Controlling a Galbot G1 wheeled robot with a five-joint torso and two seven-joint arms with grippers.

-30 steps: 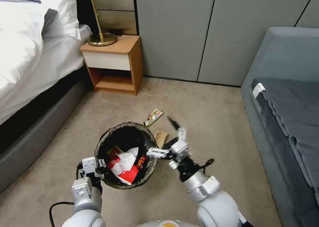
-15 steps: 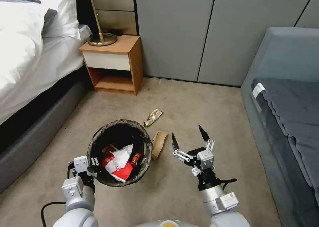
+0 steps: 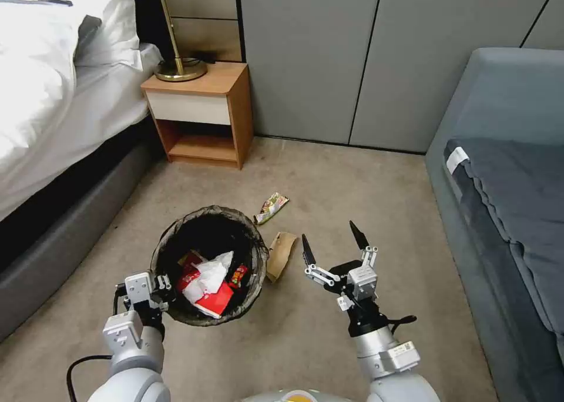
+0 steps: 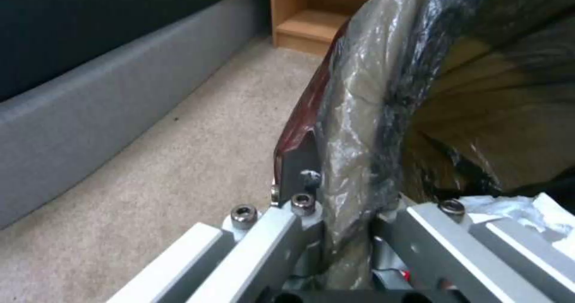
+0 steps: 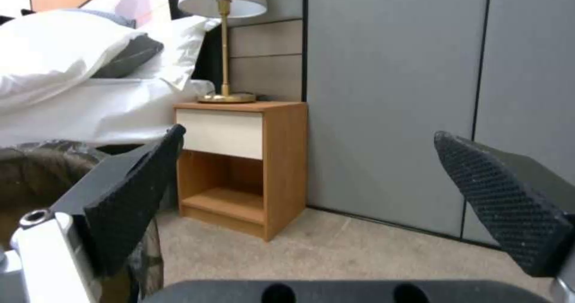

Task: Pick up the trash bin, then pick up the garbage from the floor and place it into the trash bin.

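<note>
Dark bag lining marks the trash bin (image 3: pixel 207 263), held up off the carpet, its near rim clenched by the left hand (image 3: pixel 154 287). The right hand (image 3: pixel 331 247) hovers released beside a brown cardboard scrap (image 3: pixel 281 254). In the left wrist view, fingers (image 4: pixel 299 168) pinch the bag-covered rim. In the right wrist view, the fingers (image 5: pixel 132 199) are spread wide.

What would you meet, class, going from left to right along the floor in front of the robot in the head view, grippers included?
Left gripper clamped on the bin's rim → trash bin → brown cardboard scrap → right gripper, open and empty → grey sofa.
</note>
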